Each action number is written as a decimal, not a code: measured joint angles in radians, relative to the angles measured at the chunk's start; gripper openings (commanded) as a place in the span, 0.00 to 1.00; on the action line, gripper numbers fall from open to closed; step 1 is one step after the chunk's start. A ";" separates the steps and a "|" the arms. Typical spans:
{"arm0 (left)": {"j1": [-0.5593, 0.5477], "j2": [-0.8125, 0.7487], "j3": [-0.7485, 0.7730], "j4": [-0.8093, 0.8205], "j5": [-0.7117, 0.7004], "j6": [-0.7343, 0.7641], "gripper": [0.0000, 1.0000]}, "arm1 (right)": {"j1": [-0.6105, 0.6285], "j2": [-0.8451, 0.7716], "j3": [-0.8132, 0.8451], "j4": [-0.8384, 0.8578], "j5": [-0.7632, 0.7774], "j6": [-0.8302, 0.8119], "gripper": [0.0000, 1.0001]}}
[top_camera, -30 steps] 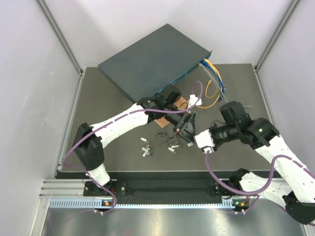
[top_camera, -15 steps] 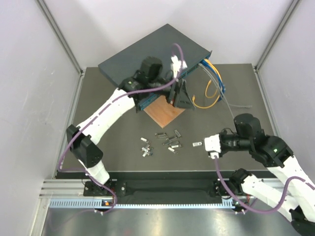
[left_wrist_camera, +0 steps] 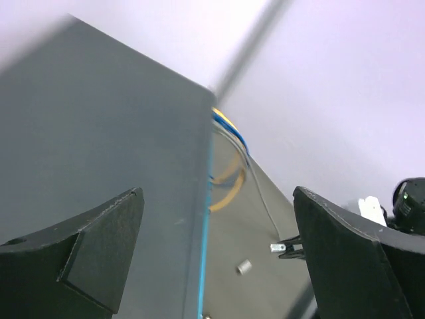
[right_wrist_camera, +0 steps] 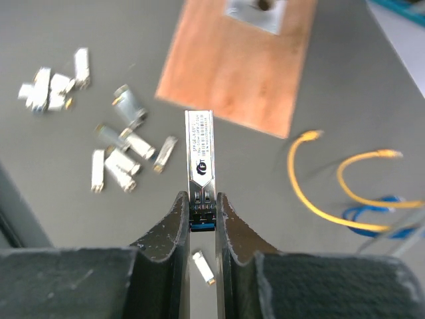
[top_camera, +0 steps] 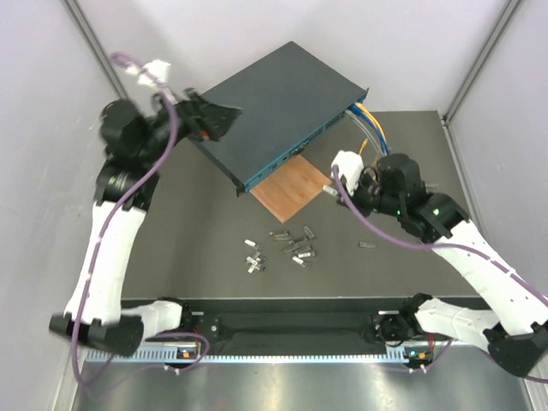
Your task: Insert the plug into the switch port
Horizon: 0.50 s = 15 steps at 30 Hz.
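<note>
The right pincer is pressed together on the blue end of a silver plug, which sticks straight out beyond its fingers. Seen from above, this pincer hangs over the table just beside the right corner of the thin brown board. It is a little nearer than the teal front face of the switch, and the plug and the sockets are apart. The left pincer is spread wide with nothing between its fingers, held above the left end of the switch's dark lid. The switch lies at the far side of the table, turned at an angle, with yellow and blue cables at its right end. Nearer, a scatter of loose plugs lies on the table, with one more lying alone to their right.
</note>
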 measured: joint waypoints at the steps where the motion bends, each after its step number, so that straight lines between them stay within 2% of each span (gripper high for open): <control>1: 0.027 -0.043 -0.027 0.005 -0.021 -0.010 0.99 | -0.013 0.016 0.016 0.008 0.008 0.018 0.00; 5: 0.152 -0.202 -0.169 0.033 -0.105 -0.087 0.99 | -0.073 0.133 0.161 0.016 0.037 0.101 0.00; 9: 0.267 -0.288 -0.327 0.043 -0.118 -0.183 0.99 | -0.117 0.251 0.294 0.016 0.066 0.149 0.00; 15: 0.293 -0.275 -0.525 0.040 -0.100 -0.290 0.99 | -0.128 0.375 0.391 0.007 0.100 0.198 0.00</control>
